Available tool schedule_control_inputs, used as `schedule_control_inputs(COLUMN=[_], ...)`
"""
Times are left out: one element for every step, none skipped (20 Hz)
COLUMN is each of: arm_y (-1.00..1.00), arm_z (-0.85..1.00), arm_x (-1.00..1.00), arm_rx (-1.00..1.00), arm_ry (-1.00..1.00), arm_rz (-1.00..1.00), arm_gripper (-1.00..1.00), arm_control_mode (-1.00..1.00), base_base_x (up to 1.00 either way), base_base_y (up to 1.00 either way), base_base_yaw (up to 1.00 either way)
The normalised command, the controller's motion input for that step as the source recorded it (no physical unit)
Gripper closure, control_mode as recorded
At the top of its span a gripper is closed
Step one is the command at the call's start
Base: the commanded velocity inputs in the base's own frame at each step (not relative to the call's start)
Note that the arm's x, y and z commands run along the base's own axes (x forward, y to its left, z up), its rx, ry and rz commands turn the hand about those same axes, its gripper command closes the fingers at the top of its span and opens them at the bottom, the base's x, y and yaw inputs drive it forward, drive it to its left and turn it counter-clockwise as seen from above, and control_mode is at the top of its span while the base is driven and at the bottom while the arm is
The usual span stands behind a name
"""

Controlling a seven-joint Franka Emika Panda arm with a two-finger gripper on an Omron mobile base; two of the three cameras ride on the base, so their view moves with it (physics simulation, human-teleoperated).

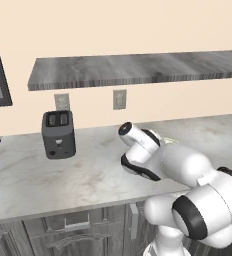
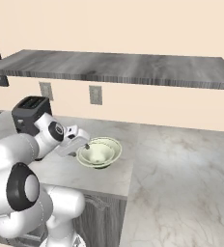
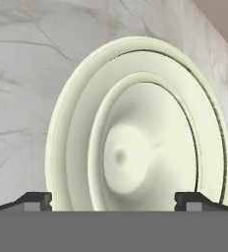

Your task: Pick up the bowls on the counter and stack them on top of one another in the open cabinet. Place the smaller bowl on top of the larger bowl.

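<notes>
A pale cream-green bowl [image 2: 99,153] stands on the marbled counter [image 2: 181,159] around the middle of its depth. In the hand view its wide flared rim [image 3: 62,147] surrounds a narrower rim [image 3: 99,147]. This looks like the smaller bowl lying inside the larger bowl, though I cannot tell for sure. My gripper [image 2: 84,143] hangs just left of the bowl at rim height, open. Its fingertips [image 3: 37,199] straddle the near side of the bowl without touching it. The open cabinet [image 2: 119,67] is the dark grey slab above the counter, with nothing on it.
A dark toaster [image 1: 58,134] stands on the counter [image 1: 48,170] to the left, against the wall. Two wall outlets [image 1: 119,99] sit under the dark slab [image 1: 138,70]. The arm's elbow [image 1: 188,170] hangs over the counter's front edge.
</notes>
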Motion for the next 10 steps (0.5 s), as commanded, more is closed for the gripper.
schedule_control_inputs(arm_y=[0.00,0.00,0.00,0.00,0.00,0.00,0.00,0.00,0.00,0.00], arm_z=[-0.16,-0.03,0.00,0.00,0.00,0.00,0.00,0.00,0.00,0.00], arm_x=[0.00,0.00,0.00,0.00,0.00,0.00,0.00,0.00,0.00,0.00], arm_rx=[-0.05,-0.04,-0.02,-0.02,-0.01,0.00,0.00,0.00,0.00,0.00], arm_ry=[0.00,0.00,0.00,0.00,0.00,0.00,0.00,0.01,0.02,0.03], arm_rz=[0.00,0.00,0.00,0.00,0.00,0.00,-0.01,-0.01,-0.01,-0.01], arm_gripper=[-1.00,-1.00,-1.00,-1.00,-1.00,-1.00,-1.00,-1.00,-1.00,-1.00], arm_control_mode=[-1.00,-1.00,-1.00,-1.00,-1.00,-1.00,-1.00,-1.00,-1.00,-1.00], base_base_x=[0.00,0.00,0.00,0.00,0.00,0.00,0.00,0.00,0.00,0.00], base_base_y=[0.00,0.00,0.00,0.00,0.00,0.00,0.00,0.00,0.00,0.00], base_base_yaw=[0.00,0.00,0.00,0.00,0.00,0.00,0.00,0.00,0.00,0.00])
